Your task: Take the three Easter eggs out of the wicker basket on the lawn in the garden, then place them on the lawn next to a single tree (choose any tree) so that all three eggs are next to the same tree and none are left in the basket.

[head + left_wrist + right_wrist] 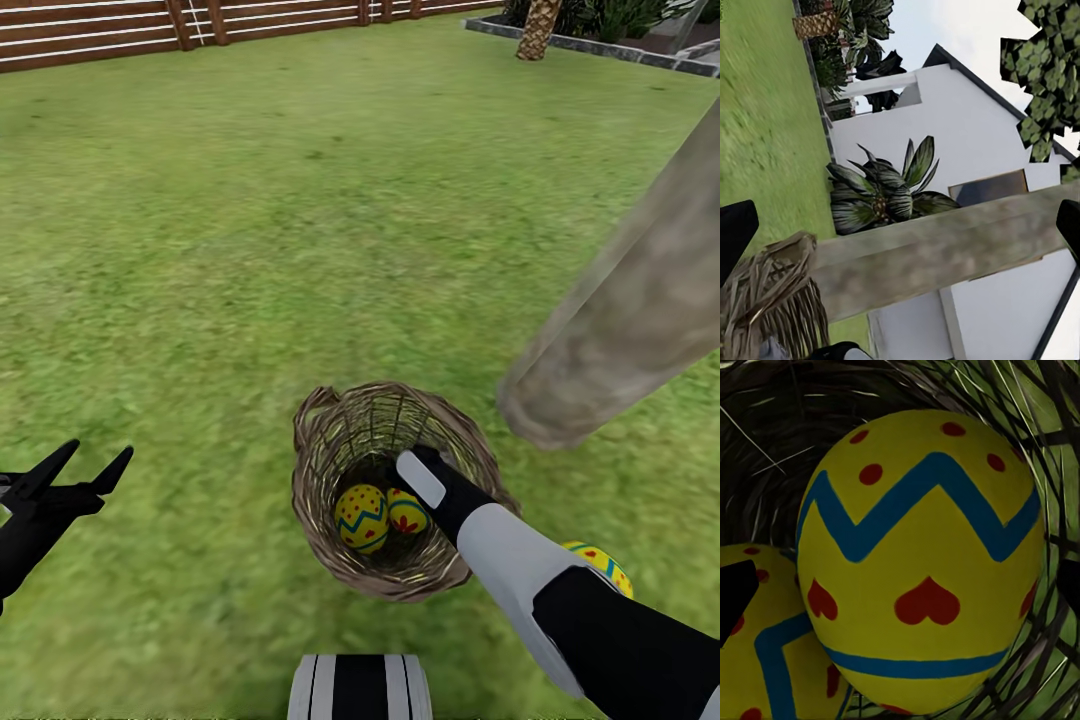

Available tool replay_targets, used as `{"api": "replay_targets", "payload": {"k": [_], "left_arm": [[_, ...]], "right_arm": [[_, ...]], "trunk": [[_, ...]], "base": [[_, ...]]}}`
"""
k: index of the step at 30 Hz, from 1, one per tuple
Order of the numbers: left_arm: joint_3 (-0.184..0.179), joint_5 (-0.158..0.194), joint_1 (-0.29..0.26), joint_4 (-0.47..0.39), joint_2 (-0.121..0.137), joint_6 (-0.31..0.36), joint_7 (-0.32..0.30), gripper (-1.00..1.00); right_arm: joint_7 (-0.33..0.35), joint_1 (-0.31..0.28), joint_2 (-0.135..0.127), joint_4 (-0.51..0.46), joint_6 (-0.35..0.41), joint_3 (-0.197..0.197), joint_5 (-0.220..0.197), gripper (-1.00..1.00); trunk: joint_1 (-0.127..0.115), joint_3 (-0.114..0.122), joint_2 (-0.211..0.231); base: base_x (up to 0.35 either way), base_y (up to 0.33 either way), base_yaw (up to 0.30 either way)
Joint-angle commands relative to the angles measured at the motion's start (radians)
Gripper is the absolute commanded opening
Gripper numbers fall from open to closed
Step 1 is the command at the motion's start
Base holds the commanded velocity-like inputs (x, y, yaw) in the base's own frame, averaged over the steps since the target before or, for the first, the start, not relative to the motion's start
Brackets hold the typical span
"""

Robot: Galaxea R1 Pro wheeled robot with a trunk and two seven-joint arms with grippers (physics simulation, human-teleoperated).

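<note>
Right pincer point(405, 470) inside wicker basket point(330, 440), grip state unclear, two Easter eggs point(362, 517) inside, left pincer point(90, 462) released

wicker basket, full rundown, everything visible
The wicker basket is small, round and brown, of open woven twigs that let the grass show through, with a small loop handle on its rim. It sits upright on the lawn near the base of the tree, apart from the trunk. Two Easter eggs lie inside, touching. The right pincer reaches down into it, over the eggs.

two eggs point(378, 517) in basket point(330, 440) — tree point(630, 300) right
</note>
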Motion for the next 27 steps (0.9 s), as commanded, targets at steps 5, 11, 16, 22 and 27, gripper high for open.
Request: {"api": "replay_targets", "payload": {"k": [5,11,16,22,27], "left_arm": [[0.0,0.004,0.0,0.001,0.0,0.006,-0.002,1.0],[0.0,0.005,0.0,0.002,-0.001,0.006,-0.003,1.0],[0.0,0.006,0.0,0.012,-0.001,0.006,-0.004,1.0],[0.0,0.006,0.0,0.014,-0.001,0.006,-0.004,1.0],[0.0,0.006,0.0,0.014,-0.001,0.006,-0.004,1.0]], "right_arm": [[-0.006,0.0,0.0,0.0,0.005,0.004,-0.002,1.0],[-0.006,0.0,0.0,0.0,0.005,0.003,-0.002,1.0],[-0.006,0.0,0.0,0.0,0.005,0.002,-0.002,1.0],[-0.006,0.0,0.0,0.0,0.006,0.003,-0.003,1.0],[-0.006,0.0,0.0,0.0,0.007,0.004,-0.003,1.0]], "trunk": [[0.0,-0.005,-0.001],[0.001,-0.012,-0.001],[0.002,-0.016,-0.001],[0.003,-0.028,-0.002],[0.003,-0.032,-0.002]], "base": [[0.0,0.0,0.0],[0.0,0.0,0.0],[0.0,0.0,0.0],[0.0,0.0,0.0],[0.0,0.0,0.0]]}}
